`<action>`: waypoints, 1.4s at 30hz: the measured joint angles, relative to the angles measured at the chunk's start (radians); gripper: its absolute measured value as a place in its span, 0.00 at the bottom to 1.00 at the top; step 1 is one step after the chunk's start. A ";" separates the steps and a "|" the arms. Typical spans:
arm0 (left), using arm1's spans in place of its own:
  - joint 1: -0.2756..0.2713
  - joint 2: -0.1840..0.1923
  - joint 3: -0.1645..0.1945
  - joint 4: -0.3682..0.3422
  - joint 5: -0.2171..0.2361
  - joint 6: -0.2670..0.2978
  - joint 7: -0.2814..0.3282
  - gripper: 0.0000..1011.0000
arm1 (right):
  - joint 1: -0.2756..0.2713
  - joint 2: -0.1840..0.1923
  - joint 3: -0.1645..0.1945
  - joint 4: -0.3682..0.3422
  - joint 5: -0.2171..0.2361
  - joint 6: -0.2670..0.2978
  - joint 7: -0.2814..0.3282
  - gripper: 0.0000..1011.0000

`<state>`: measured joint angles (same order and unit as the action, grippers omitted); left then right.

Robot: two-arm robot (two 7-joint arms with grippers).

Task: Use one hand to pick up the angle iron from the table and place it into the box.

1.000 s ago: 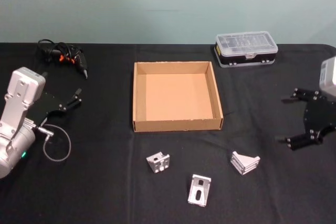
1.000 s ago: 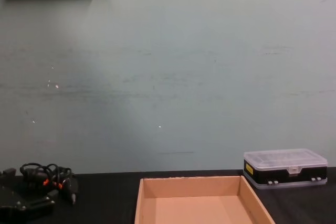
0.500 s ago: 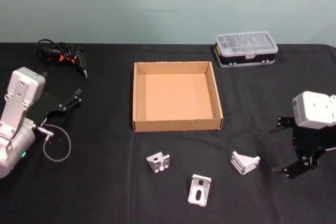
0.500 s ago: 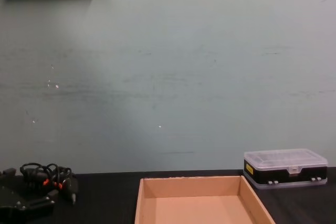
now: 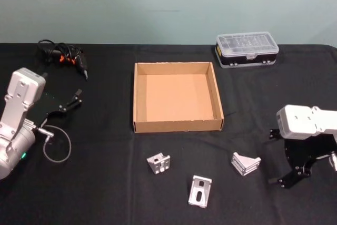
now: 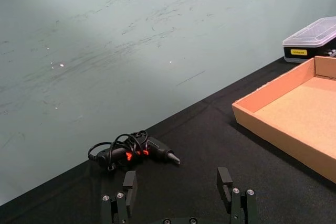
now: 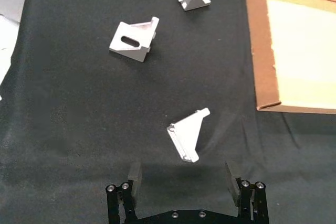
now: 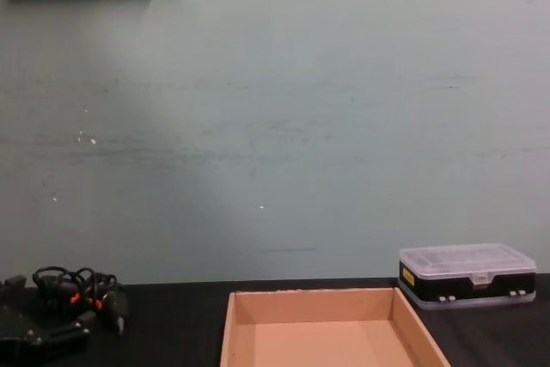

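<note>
Three silver angle irons lie on the black table (image 5: 100,188) in front of the box: one on the left (image 5: 158,163), one nearest me (image 5: 200,191), one on the right (image 5: 245,163). The tan cardboard box (image 5: 178,126) stands empty behind them. My right gripper (image 5: 274,157) is open, just right of the right-hand angle iron and not touching it. In the right wrist view that angle iron (image 7: 188,135) lies just ahead of the open gripper (image 7: 182,176), with the box wall (image 7: 262,51) beyond. My left gripper (image 5: 63,110) rests open at the table's left side.
A clear-lidded organiser case (image 5: 246,49) stands behind the box to the right. A bundle of black cables with orange marks (image 5: 63,56) lies at the back left. A thin cable loop (image 5: 57,146) hangs by the left arm.
The right arm has come forward and left, bringing its open gripper down beside the right-hand angle iron. The left arm and the angle irons have not moved.
</note>
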<state>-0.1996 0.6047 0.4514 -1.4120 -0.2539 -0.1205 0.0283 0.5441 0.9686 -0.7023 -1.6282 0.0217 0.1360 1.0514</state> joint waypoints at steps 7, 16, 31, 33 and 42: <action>0.000 0.000 0.000 0.000 0.000 0.000 0.000 0.99 | 0.032 -0.030 -0.038 0.032 -0.017 0.002 0.018 0.99; 0.000 0.000 0.000 0.000 0.000 0.000 0.000 0.99 | 0.068 -0.064 -0.079 0.070 -0.030 0.011 0.032 0.99; 0.000 0.000 0.000 0.000 0.000 0.000 0.000 0.99 | 0.105 -0.085 -0.116 0.101 -0.029 0.019 0.041 0.99; 0.000 0.000 0.000 0.000 0.000 0.000 0.000 0.99 | 0.110 -0.088 -0.120 0.107 -0.027 0.020 0.041 0.99; 0.000 0.000 0.000 0.000 0.000 0.000 0.000 0.99 | 0.128 -0.105 -0.138 0.137 -0.026 0.021 0.042 0.99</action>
<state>-0.1995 0.6047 0.4514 -1.4120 -0.2539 -0.1205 0.0283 0.6722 0.8641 -0.8399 -1.4908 -0.0043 0.1566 1.0934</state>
